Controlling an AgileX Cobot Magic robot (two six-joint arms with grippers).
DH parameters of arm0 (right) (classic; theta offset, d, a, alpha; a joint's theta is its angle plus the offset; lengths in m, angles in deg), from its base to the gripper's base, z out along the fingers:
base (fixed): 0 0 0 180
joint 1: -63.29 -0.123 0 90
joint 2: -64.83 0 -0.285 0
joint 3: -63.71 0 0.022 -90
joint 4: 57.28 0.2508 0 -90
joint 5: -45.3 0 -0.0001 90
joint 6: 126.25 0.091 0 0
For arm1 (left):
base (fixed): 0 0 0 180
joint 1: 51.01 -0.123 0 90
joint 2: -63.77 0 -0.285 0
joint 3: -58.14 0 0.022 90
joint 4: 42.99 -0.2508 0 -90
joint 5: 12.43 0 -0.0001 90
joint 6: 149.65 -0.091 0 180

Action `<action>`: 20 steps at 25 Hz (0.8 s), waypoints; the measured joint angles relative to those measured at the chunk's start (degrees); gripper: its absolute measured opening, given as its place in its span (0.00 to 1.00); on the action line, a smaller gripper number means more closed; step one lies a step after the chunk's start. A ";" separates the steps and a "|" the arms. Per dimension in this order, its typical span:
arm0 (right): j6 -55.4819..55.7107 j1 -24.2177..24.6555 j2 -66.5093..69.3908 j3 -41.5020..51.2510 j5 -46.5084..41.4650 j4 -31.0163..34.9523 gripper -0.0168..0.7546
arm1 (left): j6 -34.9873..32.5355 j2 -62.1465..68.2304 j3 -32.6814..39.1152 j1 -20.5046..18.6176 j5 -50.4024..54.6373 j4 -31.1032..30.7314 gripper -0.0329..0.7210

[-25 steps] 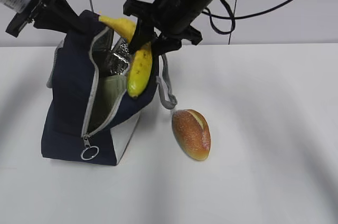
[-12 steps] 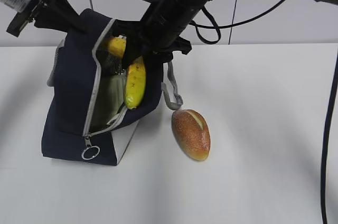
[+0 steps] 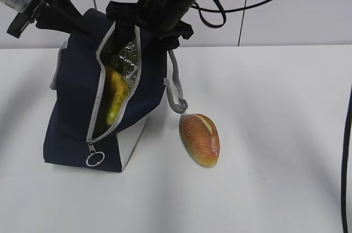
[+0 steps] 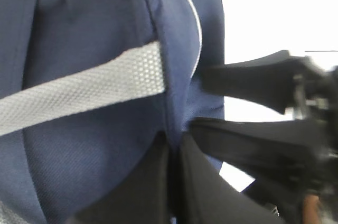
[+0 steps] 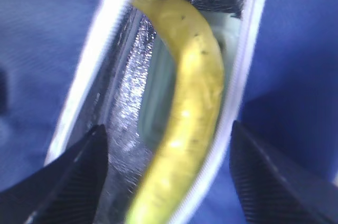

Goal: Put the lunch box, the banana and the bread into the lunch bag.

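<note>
Looking from the front, the navy lunch bag (image 3: 82,106) stands on the white table (image 3: 275,134) with its zipper gaping, the banana (image 3: 114,95) lying loose inside the opening, and the bread (image 3: 199,139) resting on the table just right of it; the right gripper (image 3: 144,21) hangs over the bag's top. Left wrist view: the left gripper (image 4: 174,150) has its jaws pinched together on the bag's fabric beside a grey handle strap (image 4: 79,89). Right wrist view: the right gripper's jaws stand wide apart around the opening, nothing between them but the banana below, and a pale green lunch box (image 5: 153,92) lid under it
</note>
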 joint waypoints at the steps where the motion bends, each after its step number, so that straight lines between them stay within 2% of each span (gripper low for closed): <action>1: -0.03 0.00 0.00 -1.99 -2.71 -2.07 0.72 | 0.00 0.00 0.00 0.00 0.00 0.00 0.04; 3: -0.07 0.00 0.00 -5.82 -6.66 -6.72 0.72 | 0.00 0.00 0.00 0.00 0.00 0.00 0.04; 6: -0.07 0.12 0.00 -10.46 -8.14 -12.18 0.73 | 0.00 0.00 0.00 0.00 0.00 0.00 0.04; 10: -0.07 0.12 -1.70 -11.00 -8.80 -16.82 0.73 | 0.00 0.00 0.00 0.00 0.06 0.00 0.04; 20: -0.45 0.12 -14.49 5.66 -9.07 -22.48 0.73 | 0.00 0.00 0.00 0.00 0.06 0.00 0.04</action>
